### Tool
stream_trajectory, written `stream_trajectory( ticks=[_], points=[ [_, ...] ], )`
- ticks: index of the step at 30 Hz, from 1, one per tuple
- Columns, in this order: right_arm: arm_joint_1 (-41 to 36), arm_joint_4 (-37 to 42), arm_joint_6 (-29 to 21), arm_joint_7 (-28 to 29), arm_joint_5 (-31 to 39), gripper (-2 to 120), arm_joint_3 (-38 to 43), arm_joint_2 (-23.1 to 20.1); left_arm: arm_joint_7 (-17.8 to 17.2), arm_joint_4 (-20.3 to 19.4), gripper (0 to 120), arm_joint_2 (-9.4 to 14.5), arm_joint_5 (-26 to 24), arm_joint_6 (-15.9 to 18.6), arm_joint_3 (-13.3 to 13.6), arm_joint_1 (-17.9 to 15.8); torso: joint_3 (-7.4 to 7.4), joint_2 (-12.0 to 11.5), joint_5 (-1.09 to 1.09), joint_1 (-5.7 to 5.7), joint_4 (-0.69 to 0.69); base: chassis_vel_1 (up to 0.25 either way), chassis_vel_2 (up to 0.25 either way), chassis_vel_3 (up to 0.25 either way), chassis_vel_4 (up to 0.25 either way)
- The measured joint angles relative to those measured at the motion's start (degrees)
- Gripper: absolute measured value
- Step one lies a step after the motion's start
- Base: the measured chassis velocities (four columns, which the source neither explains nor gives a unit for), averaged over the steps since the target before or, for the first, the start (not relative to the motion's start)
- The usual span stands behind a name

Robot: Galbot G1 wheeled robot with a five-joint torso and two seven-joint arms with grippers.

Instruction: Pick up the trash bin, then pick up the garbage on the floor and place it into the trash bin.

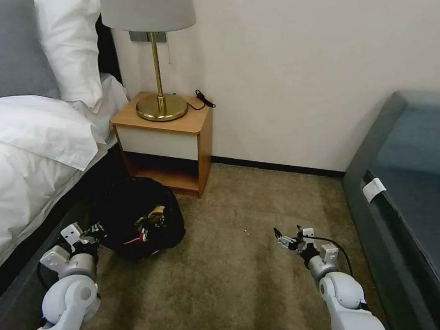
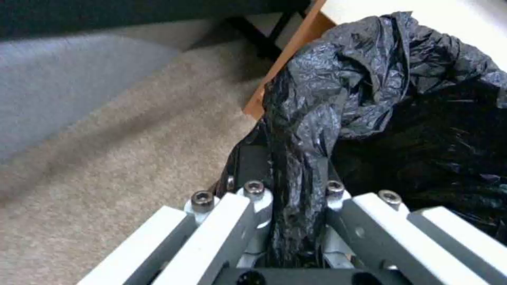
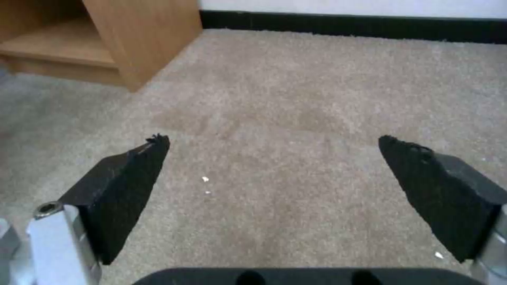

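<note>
A bedroom with beige carpet (image 1: 254, 264), a bed (image 1: 30, 166) and a nightstand (image 1: 167, 138). The trash bin (image 1: 135, 217) sits beside the nightstand, with garbage (image 1: 152, 220) inside. The left gripper (image 2: 288, 186) has its fingers closed on a fold of the black bag (image 2: 338, 91). The right gripper (image 3: 275, 174) hangs over bare carpet, fingers wide. I think the thin bag could slip or tear, and the bin would fall.

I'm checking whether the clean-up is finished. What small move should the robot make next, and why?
Probably a slight turn of the head or base to scan more floor. The left gripper is shut on the black bag of the trash bin, litter already lies inside, and the right gripper is open and empty above bare carpet with only tiny crumbs.
</note>
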Motion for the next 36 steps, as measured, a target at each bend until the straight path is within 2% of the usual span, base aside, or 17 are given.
stream_trajectory(
  ticks=[8,21,30,32,35,36],
  points=[
    [-0.10,-0.24,0.00,-0.02,-0.65,100,1.87,1.06,0.47,3.76,3,1.74,-3.39,0.52,1.64,-3.71,0.00,0.00,0.01,0.00,0.00,0.000,0.000,0.000,0.000],
    [0.14,-0.99,0.36,-0.03,-1.15,100,2.97,1.89,0.98,5.84,3,2.25,-4.83,1.27,2.71,-4.89,0.00,0.00,0.01,0.00,0.00,0.000,0.000,0.000,0.000],
    [-0.40,-1.26,1.48,-0.68,-1.63,100,4.63,2.61,1.08,8.76,3,2.25,-5.23,2.59,5.77,-7.03,0.00,0.00,0.01,0.00,0.00,0.000,0.000,0.000,0.000],
    [-0.82,-1.26,1.80,-1.04,-1.54,100,5.18,2.57,0.97,8.90,12,2.26,-5.11,3.16,6.30,-7.46,0.00,0.00,0.01,0.00,-0.01,0.000,0.000,0.000,0.000],
    [-0.98,-1.24,1.89,-1.11,-1.50,100,5.34,2.57,0.90,8.88,16,2.35,-5.09,3.42,6.40,-7.49,0.00,0.00,0.01,0.00,0.00,0.000,0.000,0.000,0.000],
    [-1.43,-1.04,2.11,-1.20,-1.44,100,5.66,2.67,0.86,8.62,27,2.62,-5.02,3.77,6.46,-7.49,0.00,0.00,0.02,0.00,-0.01,0.000,0.000,0.000,0.000]
  ],
)
